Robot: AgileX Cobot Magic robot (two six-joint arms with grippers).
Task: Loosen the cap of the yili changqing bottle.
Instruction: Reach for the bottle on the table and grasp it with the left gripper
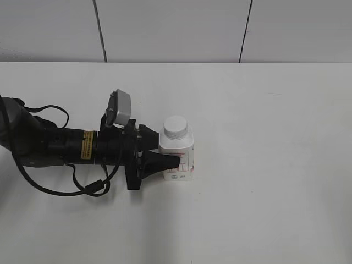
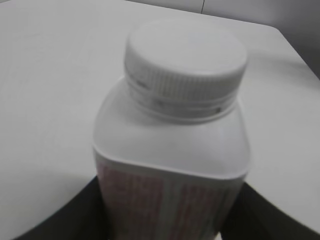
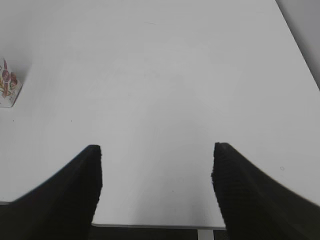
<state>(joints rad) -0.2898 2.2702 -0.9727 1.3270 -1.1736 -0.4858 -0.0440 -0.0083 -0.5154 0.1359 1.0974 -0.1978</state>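
We see the yili changqing bottle (image 1: pixel 178 155) standing upright on the white bench (image 1: pixel 264 165), a little left of centre, with its cap (image 1: pixel 176 126) seated squarely on the neck and showing no gap at the ribbed rim. The left gripper (image 1: pixel 165 151) reaches in horizontally from the left, and its jaws are clenched on the bottle's body, one finger on the near face over the red label panel, the other behind; in the left wrist view the dark fingers (image 2: pixel 60 220) flank the lower body on both sides. The right gripper (image 3: pixel 156 165) appears only in its own wrist view, its jaws released and spread wide over bare bench, well apart from the bottle, of which only a printed corner (image 3: pixel 7 85) shows at the frame's left edge. We judge the main hazards as follows: the thin plastic body may deform or turn within the left jaws once torque reaches the cap, so that the bottle spins instead of the thread; a right-hand approach that lands off-centre could push the top sideways and tip the bottle against the single low grip; and a grip too shallow on the narrow cap could slip over its ribs. The bench is smooth, matt and white, offering little friction beneath the base. Behind it runs a pale panelled wall (image 1: pixel 176 27) with dark vertical seams.
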